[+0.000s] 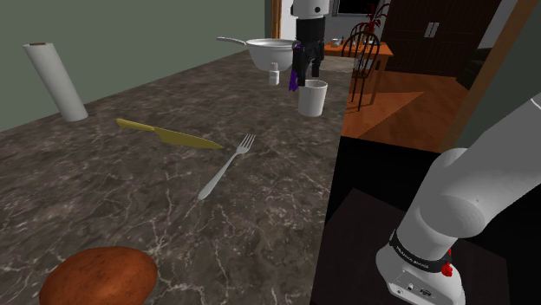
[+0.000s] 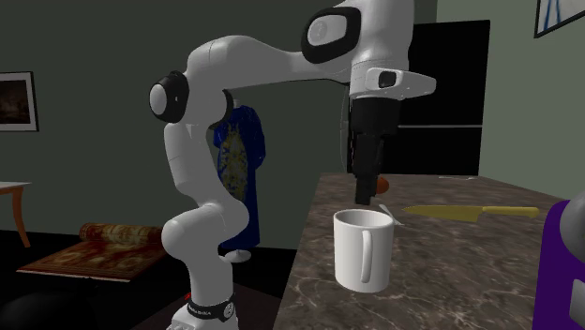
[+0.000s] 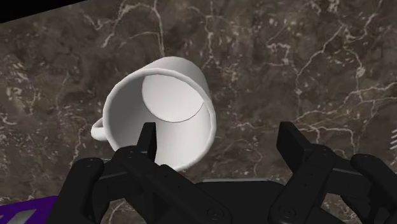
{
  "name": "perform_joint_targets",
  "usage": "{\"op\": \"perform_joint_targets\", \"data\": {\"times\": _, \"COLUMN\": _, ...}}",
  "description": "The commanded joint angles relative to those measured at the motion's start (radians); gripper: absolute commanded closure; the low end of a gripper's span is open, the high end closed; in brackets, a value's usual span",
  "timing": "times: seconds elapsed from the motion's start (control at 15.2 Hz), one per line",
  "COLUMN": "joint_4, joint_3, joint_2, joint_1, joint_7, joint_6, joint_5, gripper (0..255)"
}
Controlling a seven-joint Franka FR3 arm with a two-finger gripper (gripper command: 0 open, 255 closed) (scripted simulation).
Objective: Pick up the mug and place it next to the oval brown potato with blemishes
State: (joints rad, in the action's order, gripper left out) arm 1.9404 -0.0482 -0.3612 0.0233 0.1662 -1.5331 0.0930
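- The gripper (image 3: pixel 216 130) hangs wide open just above the mug (image 3: pixel 159 95) and holds nothing. In the wrist view one black finger sits over the mug's mouth and the other outside it, so the wall lies between them.
- A pinch on that thin, smooth, curved wall gives little purchase, so the mug could tilt or slip when lifted.
- The mug is plain white and cylindrical, with a looped handle (image 3: pixel 98 130) on the side away from the outer finger.
- It stands upright near the edge of the surface (image 1: pixel 130 208), with a purple object (image 2: pixel 562 272) just beside it. An off-centre descent could knock the rim and shove the mug toward either.
- The surface is dark, veined in white like polished stone, and probably slippery.
- Farther off, a grey fork (image 1: pixel 227 166) and a yellowish knife (image 1: pixel 169 133) lie flat along the way, and a low carry might catch them.
- Farthest, well apart from the mug, the potato (image 1: pixel 100 279) is oval, reddish-brown and mottled. A bump on placing could roll it.
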Motion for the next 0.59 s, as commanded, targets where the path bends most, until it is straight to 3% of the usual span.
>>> {"op": "perform_joint_targets", "data": {"times": 0.0, "joint_4": 0.008, "joint_3": -0.003, "joint_2": 0.01, "joint_1": 0.002, "joint_7": 0.002, "joint_6": -0.019, "joint_5": 0.002, "gripper": 0}}
{"op": "perform_joint_targets", "data": {"times": 0.33, "joint_4": 0.099, "joint_3": -0.008, "joint_2": -0.007, "joint_1": 0.004, "joint_7": 0.001, "joint_6": -0.093, "joint_5": 0.005, "gripper": 0}}
{"op": "perform_joint_targets", "data": {"times": 0.53, "joint_4": 0.099, "joint_3": -0.008, "joint_2": -0.007, "joint_1": 0.004, "joint_7": 0.001, "joint_6": -0.093, "joint_5": 0.005, "gripper": 0}}
